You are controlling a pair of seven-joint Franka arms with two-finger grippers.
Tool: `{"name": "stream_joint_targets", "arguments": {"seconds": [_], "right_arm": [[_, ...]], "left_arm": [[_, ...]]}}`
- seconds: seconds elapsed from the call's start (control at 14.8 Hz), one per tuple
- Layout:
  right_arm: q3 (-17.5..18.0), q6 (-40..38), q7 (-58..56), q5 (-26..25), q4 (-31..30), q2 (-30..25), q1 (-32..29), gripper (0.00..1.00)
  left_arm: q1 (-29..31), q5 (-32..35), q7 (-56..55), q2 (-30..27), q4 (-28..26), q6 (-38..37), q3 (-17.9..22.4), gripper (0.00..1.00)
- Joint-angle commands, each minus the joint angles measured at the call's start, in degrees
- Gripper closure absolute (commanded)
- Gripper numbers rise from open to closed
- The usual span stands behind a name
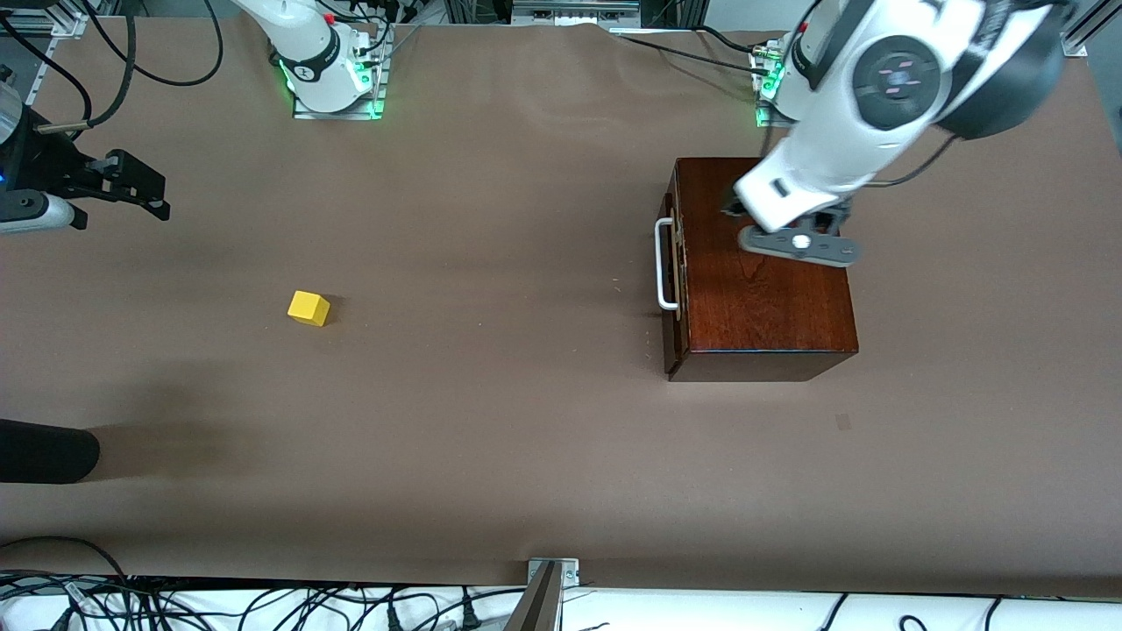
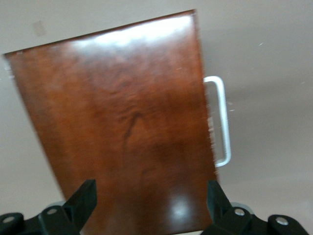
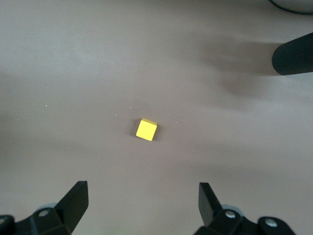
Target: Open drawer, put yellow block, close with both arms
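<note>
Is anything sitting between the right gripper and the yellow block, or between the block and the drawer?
Nothing visible. The right gripper, open, hangs over bare table with the yellow block in plain sight below. The table between block and drawer is bare too, but the drawer is shut; the left gripper is over the box.

Yellow block, mahogany box (white handle), brown table.

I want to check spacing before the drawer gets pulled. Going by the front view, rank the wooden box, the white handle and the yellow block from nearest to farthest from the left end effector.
1. Wooden box: directly under the left end effector.
2. White handle: on the box's drawer front, which faces the right arm's end of the table.
3. Yellow block: on the bare table, well toward the right arm's end.
</note>
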Motion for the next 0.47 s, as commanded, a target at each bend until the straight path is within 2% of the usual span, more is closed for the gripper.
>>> {"name": "stream_joint_targets", "arguments": {"seconds": [0.0,0.27,0.4], "right_arm": [[0.0,-0.5,0.4,-0.2,1.3,0.5,0.0,0.0],[0.0,-0.4,0.4,-0.2,1.3,0.5,0.0,0.0],[0.0,-0.4,0.4,-0.2,1.4,0.5,0.0,0.0]], "left_arm": [[-3.7,0.7,-6.7,8.0,7.2,0.6,-1.0,0.0],[-10.5,2.4,-14.9,12.4,6.9,6.0,-0.7,0.0],[-13.2,7.7,-16.6,14.9,6.5,7.1,-0.8,0.0]]}}
